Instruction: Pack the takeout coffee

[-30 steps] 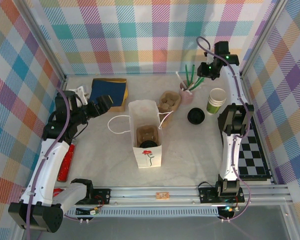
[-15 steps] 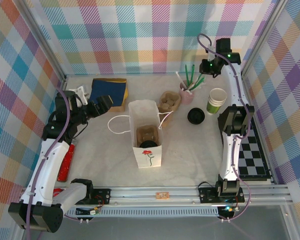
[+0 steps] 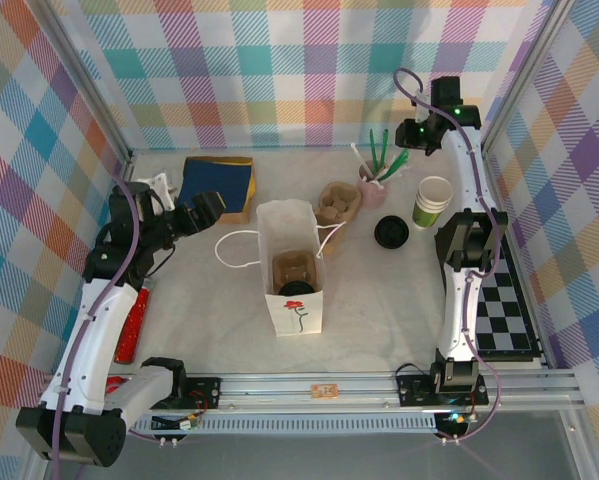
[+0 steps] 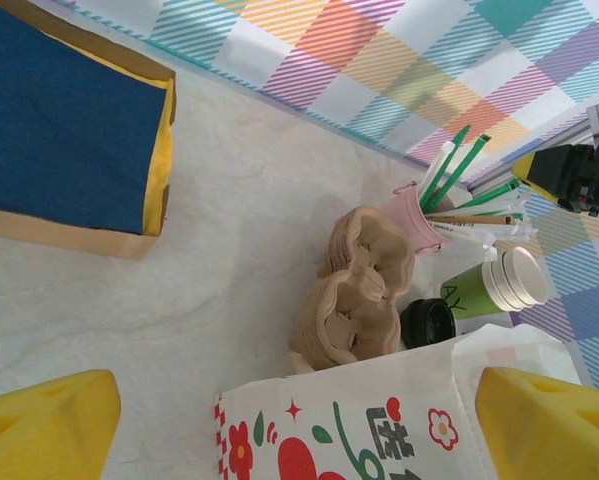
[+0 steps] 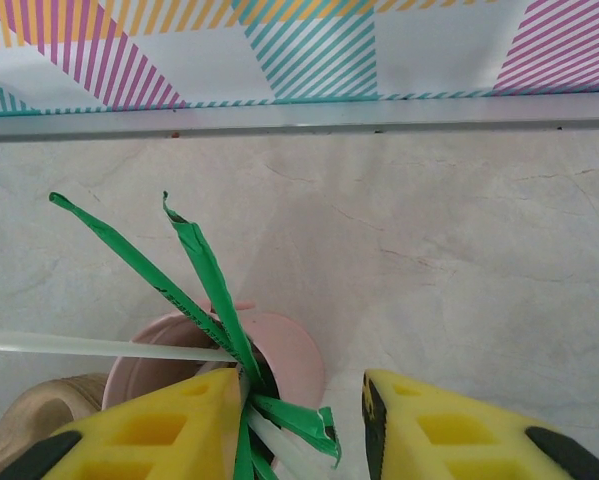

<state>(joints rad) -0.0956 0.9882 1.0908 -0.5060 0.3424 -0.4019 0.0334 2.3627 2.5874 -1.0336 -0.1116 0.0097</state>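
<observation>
A white paper bag (image 3: 291,305) with a red flower print stands open mid-table, a brown cup carrier (image 3: 293,268) inside it. A round black lid (image 3: 292,291) shows in the carrier. It looks like the takeout coffee, its cup hidden. My right gripper (image 3: 408,147) (image 5: 299,388) hangs open over the pink pot (image 5: 294,350) of green and white sticks (image 5: 204,265). The sticks lean in the pot and are not pinched. My left gripper (image 3: 208,207) (image 4: 299,425) stands wide open left of the bag (image 4: 379,420), holding nothing.
A second black lid (image 3: 391,232) lies on the table beside the lidless green cup (image 3: 432,201). A stack of brown carriers (image 3: 339,203) sits behind the bag. A blue and yellow box (image 3: 217,185) lies back left, a red object (image 3: 131,325) near left, a checkered board (image 3: 505,315) right.
My right gripper has drawn slightly up and back above the pink pot. The left arm has stayed put.
</observation>
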